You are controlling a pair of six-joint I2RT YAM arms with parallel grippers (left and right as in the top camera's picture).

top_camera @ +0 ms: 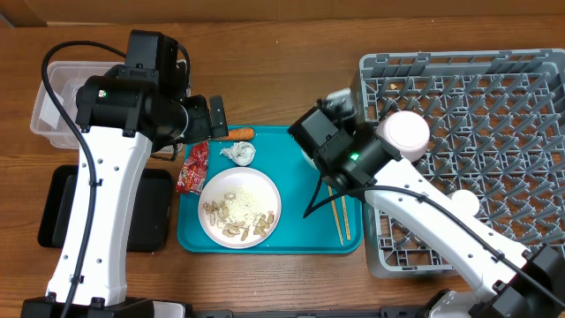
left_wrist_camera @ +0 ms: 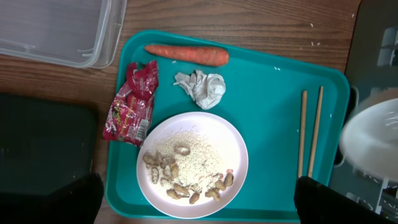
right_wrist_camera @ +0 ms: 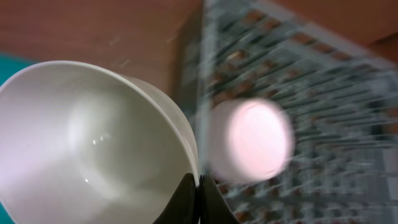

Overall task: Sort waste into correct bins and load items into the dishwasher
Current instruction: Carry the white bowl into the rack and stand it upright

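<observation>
One white bowl [right_wrist_camera: 81, 137], rim pinched in the right hand [right_wrist_camera: 198, 190].

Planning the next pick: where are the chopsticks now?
Overhead view: the chopsticks lie side by side on the teal tray's right part, between the plate and the dish rack.

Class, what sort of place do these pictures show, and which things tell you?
Probably a robotics test bench staged as a dish-clearing station: robot arms at a wooden table, a grey dish rack, a teal tray.
</observation>
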